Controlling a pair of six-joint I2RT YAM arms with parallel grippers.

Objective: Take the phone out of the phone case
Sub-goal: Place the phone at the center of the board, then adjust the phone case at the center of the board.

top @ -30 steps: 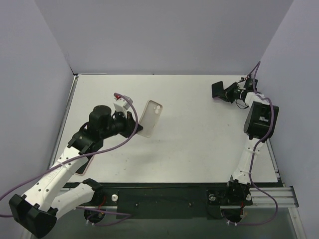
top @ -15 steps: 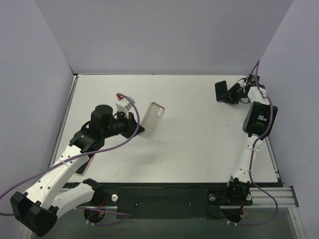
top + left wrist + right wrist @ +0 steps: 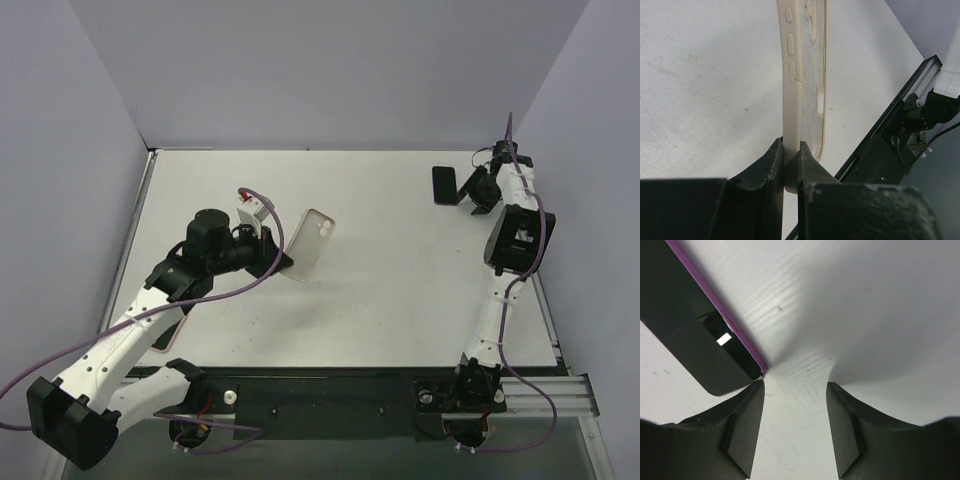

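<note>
My left gripper (image 3: 272, 256) is shut on the bottom edge of the cream phone case (image 3: 313, 245) and holds it tilted above the table. In the left wrist view the case (image 3: 802, 75) rises edge-on from between the closed jaws of the left gripper (image 3: 791, 150); its inside looks empty. The phone (image 3: 445, 185), black with a purple edge, is at the far right of the table. My right gripper (image 3: 480, 190) is open just right of it. In the right wrist view the phone (image 3: 690, 325) is at the upper left, its corner at the left fingertip (image 3: 752, 395), and nothing is between the jaws of the right gripper (image 3: 795, 390).
A flat dark object with a pinkish edge (image 3: 168, 334) lies near the table's front left, partly under the left arm. The right wall (image 3: 590, 150) stands close behind the right arm. The black rail (image 3: 890, 140) runs along the table's near edge.
My left gripper has carried the case a little to the right. My right wrist has swung back toward the right wall, and the phone has shifted slightly right with it.
</note>
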